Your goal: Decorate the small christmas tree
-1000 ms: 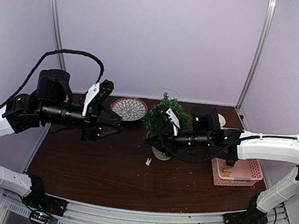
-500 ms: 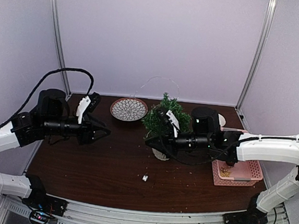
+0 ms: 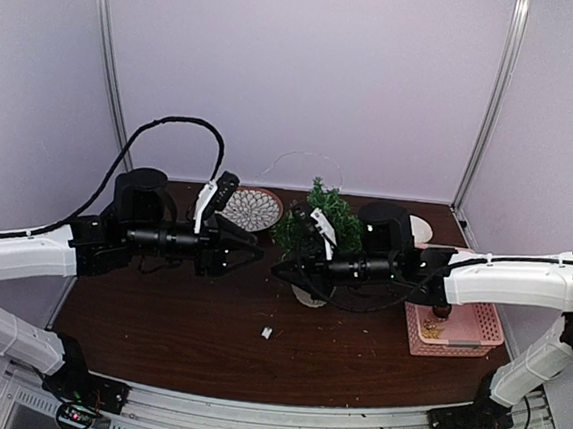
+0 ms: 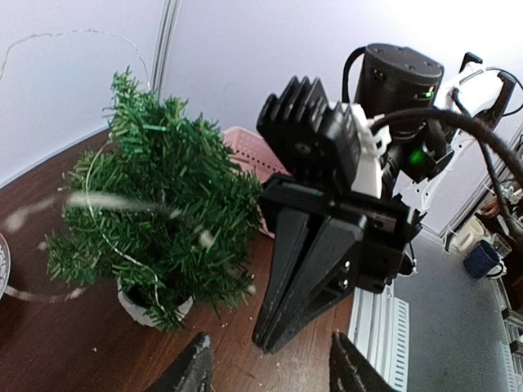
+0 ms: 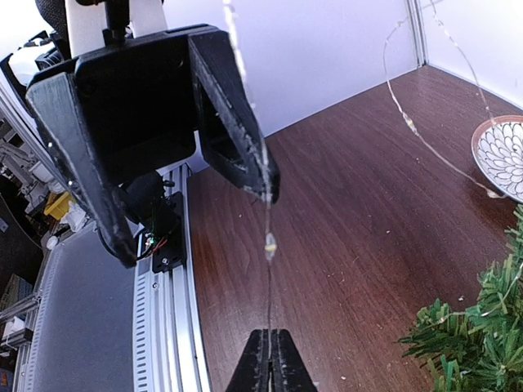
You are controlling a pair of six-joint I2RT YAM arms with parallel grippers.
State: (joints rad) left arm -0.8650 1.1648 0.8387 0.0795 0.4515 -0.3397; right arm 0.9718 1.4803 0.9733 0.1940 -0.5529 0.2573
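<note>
The left arm [image 3: 22, 257] lies stretched level, reaching in from the left toward the tree [image 3: 319, 212]. Its gripper [image 3: 251, 252] hangs just left of the tree, fingers [image 5: 233, 114] spread apart. The right arm [image 3: 506, 284] reaches in level from the right and crosses in front of the tree. Its gripper [image 3: 282, 266] sits at the tree's front left, jaws pressed together on a thin wire [image 5: 269, 242]. The two grippers point at each other, tips near but apart.
</note>
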